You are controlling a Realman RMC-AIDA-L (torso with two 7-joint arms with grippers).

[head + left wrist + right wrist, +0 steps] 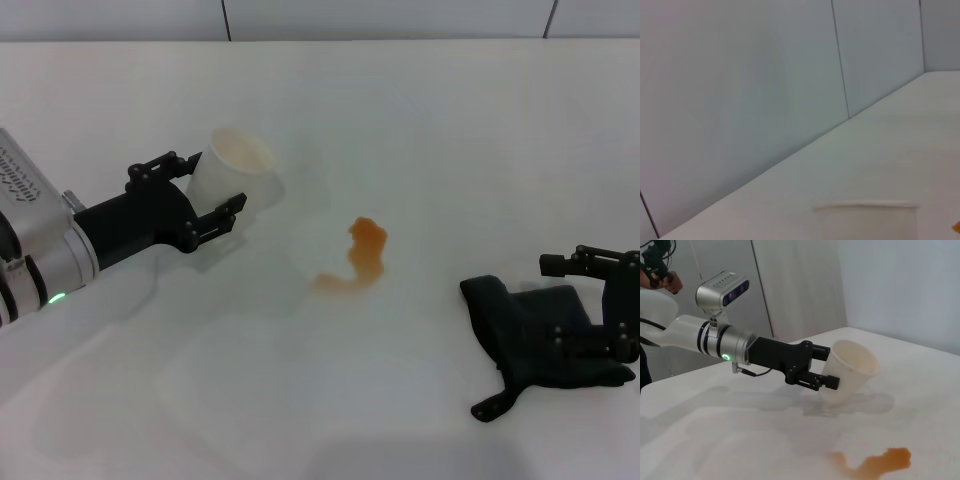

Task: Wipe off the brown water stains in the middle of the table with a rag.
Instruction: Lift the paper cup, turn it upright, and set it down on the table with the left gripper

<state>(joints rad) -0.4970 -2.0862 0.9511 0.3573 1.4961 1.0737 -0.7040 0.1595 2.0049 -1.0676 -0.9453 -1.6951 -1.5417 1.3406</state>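
A: Which jaws are occupied, and with what?

B: The left gripper [208, 190] has its black jaws pinching a white plastic cup [235, 170], one finger on each side of the cup. The cup is tilted, its open mouth turned up and toward the far side of the table [450, 120]; the right wrist view shows the same cup [852, 371] tipped, its base close above the surface. The left gripper [825, 369] reaches in from the robot's left side.

A: And the right gripper?

B: The right gripper [600, 300] sits at the right edge of the head view, directly over the rag [535, 340], with its jaws spread. Whether they touch the cloth cannot be told.

A: Where do the task's things lie?

B: The rag, black and wrinkled, lies flat on the table at the robot's right, a small tab sticking out at its near corner. The brown water stains [360, 258] lie mid-table, between cup and rag and apart from both: an orange blob with a paler hooked tail. The right wrist view shows the puddle [875, 462] in front of the cup.
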